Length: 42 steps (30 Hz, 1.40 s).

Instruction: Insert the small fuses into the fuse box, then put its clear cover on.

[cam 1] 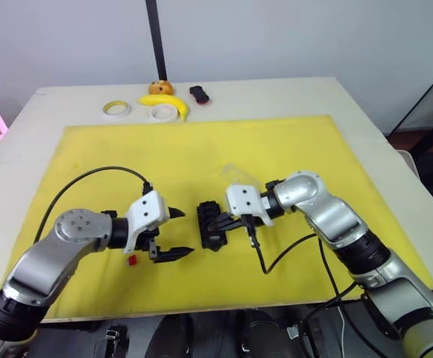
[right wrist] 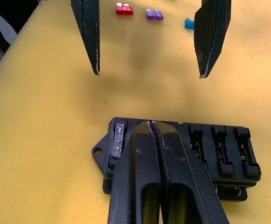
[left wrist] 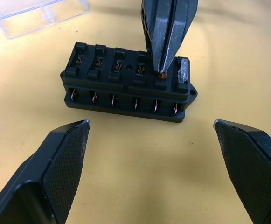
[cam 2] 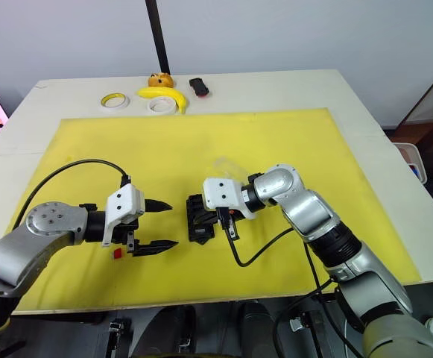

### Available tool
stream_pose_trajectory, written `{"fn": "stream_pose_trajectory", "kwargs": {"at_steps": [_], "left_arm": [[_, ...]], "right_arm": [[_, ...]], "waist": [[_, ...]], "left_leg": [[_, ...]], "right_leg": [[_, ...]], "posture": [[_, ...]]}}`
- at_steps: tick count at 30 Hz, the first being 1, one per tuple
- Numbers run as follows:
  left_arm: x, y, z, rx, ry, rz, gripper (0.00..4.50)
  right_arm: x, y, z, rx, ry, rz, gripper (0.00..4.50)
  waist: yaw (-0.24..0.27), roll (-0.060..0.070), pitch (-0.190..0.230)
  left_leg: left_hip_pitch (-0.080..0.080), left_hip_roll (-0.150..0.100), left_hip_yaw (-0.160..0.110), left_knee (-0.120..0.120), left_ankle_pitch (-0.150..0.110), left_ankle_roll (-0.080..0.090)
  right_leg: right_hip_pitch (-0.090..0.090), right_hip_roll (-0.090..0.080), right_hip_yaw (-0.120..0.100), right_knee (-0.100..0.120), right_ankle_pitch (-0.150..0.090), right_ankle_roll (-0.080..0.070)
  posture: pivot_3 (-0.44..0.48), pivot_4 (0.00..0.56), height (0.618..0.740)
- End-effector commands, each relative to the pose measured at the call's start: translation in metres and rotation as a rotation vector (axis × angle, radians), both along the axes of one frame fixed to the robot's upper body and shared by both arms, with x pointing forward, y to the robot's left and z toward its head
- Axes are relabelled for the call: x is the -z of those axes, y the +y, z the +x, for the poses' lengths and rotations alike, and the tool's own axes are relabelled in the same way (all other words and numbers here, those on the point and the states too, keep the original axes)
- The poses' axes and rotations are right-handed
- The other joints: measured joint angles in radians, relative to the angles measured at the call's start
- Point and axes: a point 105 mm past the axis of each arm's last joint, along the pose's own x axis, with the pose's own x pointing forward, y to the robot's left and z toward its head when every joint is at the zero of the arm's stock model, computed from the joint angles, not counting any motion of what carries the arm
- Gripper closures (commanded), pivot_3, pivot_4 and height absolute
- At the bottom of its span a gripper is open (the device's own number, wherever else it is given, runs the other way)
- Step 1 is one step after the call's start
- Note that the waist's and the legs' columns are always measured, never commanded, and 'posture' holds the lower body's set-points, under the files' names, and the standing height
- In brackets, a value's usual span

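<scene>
Yellow matting [cam 1: 291,149] underlies the fuse box [left wrist: 126,84], one grey fuse [left wrist: 184,70] seated, as the right gripper [left wrist: 162,70], pinched shut, should press straight down; left gripper [cam 1: 173,233] gapes nearby.

Pale table [cam 1: 365,134] under yellow mat [cam 1: 112,156]; tape rolls [cam 1: 116,108], banana [cam 1: 165,103] along its far edge.

Far side of table, well beyond both pincers: banana [cam 1: 165,104], two tape rolls [cam 1: 116,108] [cam 1: 160,113], orange object [cam 1: 160,87], black-and-red object [cam 1: 199,95]. Yellow mat [cam 1: 201,149] beneath pincers.
</scene>
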Motion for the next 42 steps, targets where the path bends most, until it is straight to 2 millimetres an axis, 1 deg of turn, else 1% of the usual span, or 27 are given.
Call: {"fn": "stream_pose_trajectory", "kwargs": {"at_steps": [1, 4, 6, 8, 10, 12, 14, 17, 18, 19, 20, 22, 23, 24, 26, 29, 32, 35, 36, 39, 42], "left_arm": [[-0.009, -0.001, -0.001, 0.01, -0.033, -0.007, 0.0], [-0.017, 0.001, -0.003, 0.004, -0.035, -0.027, 0.0], [-0.024, 0.008, -0.004, -0.01, -0.027, -0.036, 0.0], [-0.028, 0.018, -0.005, -0.033, -0.023, -0.035, 0.0], [-0.035, 0.031, -0.008, -0.065, -0.003, -0.049, 0.0], [-0.042, 0.049, -0.014, -0.102, 0.021, -0.045, 0.0], [-0.047, 0.071, -0.02, -0.146, 0.05, -0.02, 0.0], [-0.053, 0.107, -0.026, -0.255, 0.081, 0.018, 0.0], [-0.053, 0.116, -0.029, -0.281, 0.088, 0.033, 0.0], [-0.052, 0.128, -0.033, -0.314, 0.103, 0.054, 0.0], [-0.05, 0.142, -0.04, -0.35, 0.126, 0.075, 0.0], [-0.041, 0.171, -0.055, -0.415, 0.185, 0.124, 0.0], [-0.038, 0.183, -0.06, -0.443, 0.206, 0.146, 0.0], [-0.035, 0.191, -0.063, -0.462, 0.22, 0.16, 0.0], [-0.033, 0.204, -0.065, -0.496, 0.234, 0.161, 0.0], [-0.029, 0.213, -0.063, -0.518, 0.25, 0.155, 0.0], [-0.027, 0.213, -0.058, -0.512, 0.26, 0.129, 0.0], [-0.025, 0.207, -0.048, -0.484, 0.264, 0.112, 0.0], [-0.025, 0.2, -0.043, -0.456, 0.274, 0.088, 0.0], [-0.028, 0.186, -0.028, -0.405, 0.297, 0.02, 0.0], [-0.024, 0.174, -0.015, -0.324, 0.335, 0.028, 0.0]], "right_arm": [[-0.023, 0.0, 0.002, 0.01, -0.014, 0.046, 4.45], [-0.052, -0.002, -0.002, 0.013, -0.031, 0.118, 4.45], [-0.066, -0.009, 0.001, 0.052, -0.081, 0.136, 4.45], [-0.072, -0.017, 0.003, 0.089, -0.104, 0.145, 4.45], [-0.08, -0.027, 0.007, 0.118, -0.165, 0.184, 4.45], [-0.078, -0.045, 0.011, 0.144, -0.19, 0.127, 4.45], [-0.08, -0.062, 0.01, 0.151, -0.176, 0.096, 4.45], [-0.082, -0.09, 0.01, 0.195, -0.11, 0.065, 3.59], [-0.082, -0.095, 0.011, 0.211, -0.097, 0.065, 3.15], [-0.082, -0.104, 0.012, 0.234, -0.088, 0.058, 2.57], [-0.08, -0.114, 0.012, 0.251, -0.085, 0.043, 2.08], [-0.074, -0.13, 0.011, 0.283, -0.077, 0.016, 0.99], [-0.072, -0.136, 0.012, 0.299, -0.079, 0.008, 0.47], [-0.07, -0.14, 0.014, 0.318, -0.08, 0.005, 0.04], [-0.067, -0.146, 0.017, 0.349, -0.084, 0.005, 0.04], [-0.062, -0.148, 0.019, 0.365, -0.081, 0.01, 0.04], [-0.062, -0.142, 0.019, 0.372, -0.072, 0.025, 0.04], [-0.069, -0.122, 0.013, 0.318, -0.054, 0.065, 0.04], [-0.072, -0.111, 0.009, 0.281, -0.043, 0.085, 0.04], [-0.077, -0.087, -0.002, 0.198, -0.016, 0.119, 0.04], [-0.082, -0.064, -0.015, 0.098, -0.014, 0.128, 0.04]], "waist": [[0.001, 0.0, 0.0], [0.002, 0.0, 0.0], [0.0, 0.0, 0.0], [0.001, 0.0, 0.0], [0.001, 0.0, 0.0], [0.001, 0.0, 0.0], [0.0, 0.0, 0.0], [0.001, 0.0, 0.001], [0.0, 0.0, 0.001], [-0.002, 0.0, 0.001], [-0.004, 0.0, 0.001], [-0.004, 0.0, 0.0], [-0.003, 0.001, 0.001], [-0.002, 0.001, 0.001], [-0.001, 0.001, 0.001], [0.002, 0.001, 0.001], [0.002, 0.001, 0.001], [0.001, 0.001, 0.001], [0.001, 0.001, 0.001], [-0.001, 0.001, 0.001], [0.0, 0.001, 0.001]], "left_leg": [[0.0, 0.0, 0.0, 0.0, 0.0, 0.0], [0.0, 0.0, 0.0, 0.0, 0.0, 0.0], [-0.001, 0.0, 0.0, 0.0, 0.0, 0.0], [-0.001, 0.001, -0.001, 0.0, 0.0, 0.0], [-0.001, 0.001, -0.001, 0.0, 0.0, 0.0], [-0.001, 0.001, -0.001, 0.0, 0.0, 0.0], [-0.001, 0.0, 0.0, 0.0, 0.0, 0.0], [-0.001, 0.001, 0.0, 0.0, 0.0, 0.0], [0.0, 0.001, 0.0, -0.001, 0.0, 0.0], [0.0, 0.001, 0.0, -0.001, 0.0, 0.0], [0.0, 0.001, 0.001, -0.001, 0.0, 0.0], [0.0, 0.002, 0.002, -0.002, 0.0, 0.0], [0.0, 0.002, 0.002, -0.003, 0.0, 0.0], [0.0, 0.002, 0.004, -0.003, 0.0, 0.0], [0.0, 0.002, 0.004, -0.003, 0.0, 0.0], [0.0, 0.004, 0.005, -0.002, 0.0, 0.0], [-0.001, 0.004, 0.005, -0.002, 0.0, 0.0], [0.0, 0.004, 0.005, -0.002, 0.0, 0.0], [0.0, 0.004, 0.005, -0.002, 0.0, 0.0], [0.0, 0.006, 0.005, -0.002, 0.0, 0.0], [-0.001, 0.006, 0.005, -0.002, 0.0, 0.0]], "right_leg": [[0.0, 0.0, 0.0, 0.0, 0.0, 0.0], [0.0, 0.0, 0.0, 0.0, 0.0, 0.0], [-0.001, 0.0, 0.0, 0.0, 0.0, 0.0], [-0.001, 0.0, 0.0, 0.0, 0.0, 0.0], [-0.001, 0.0, 0.0, 0.0, 0.0, 0.0], [-0.001, 0.0, 0.0, 0.0, 0.0, 0.0], [-0.001, 0.0, 0.0, -0.001, 0.0, 0.0], [-0.001, 0.0, 0.0, -0.001, 0.0, 0.0], [-0.001, 0.0, 0.0, -0.001, 0.0, 0.0], [-0.001, 0.0, 0.0, -0.001, 0.0, 0.0], [-0.001, 0.0, 0.0, -0.002, 0.0, 0.0], [-0.001, 0.0, 0.0, -0.003, 0.0, 0.0], [-0.001, 0.0, 0.0, -0.003, 0.0, -0.001], [-0.002, 0.0, 0.0, -0.003, 0.0, -0.001], [-0.002, 0.0, 0.0, -0.003, -0.002, -0.004], [-0.002, 0.0, 0.0, -0.003, -0.002, -0.004], [-0.002, -0.001, 0.0, -0.004, -0.002, -0.004], [-0.002, -0.001, 0.0, -0.004, -0.002, -0.003], [-0.002, 0.0, 0.0, -0.004, 0.0, -0.001], [-0.003, 0.001, 0.0, -0.003, 0.0, -0.001], [-0.003, 0.002, 0.0, -0.003, 0.0, -0.001]], "posture": [[0.0, 0.15, 0.74], [0.0, 0.15, 0.74], [0.0, 0.15, 0.74], [0.0, 0.15, 0.74], [0.0, 0.15, 0.74], [0.0, 0.15, 0.74], [0.0, 0.15, 0.74], [0.0, 0.15, 0.74], [0.0, 0.15, 0.74], [0.0, 0.15, 0.74], [0.0, 0.15, 0.74], [0.0, 0.15, 0.74], [0.0, 0.15, 0.74], [0.0, 0.15, 0.74], [0.0, 0.15, 0.74], [0.0, 0.15, 0.74], [0.0, 0.15, 0.74], [0.0, 0.15, 0.74], [0.0, 0.15, 0.74], [0.0, 0.15, 0.74], [0.0, 0.15, 0.74]]}}
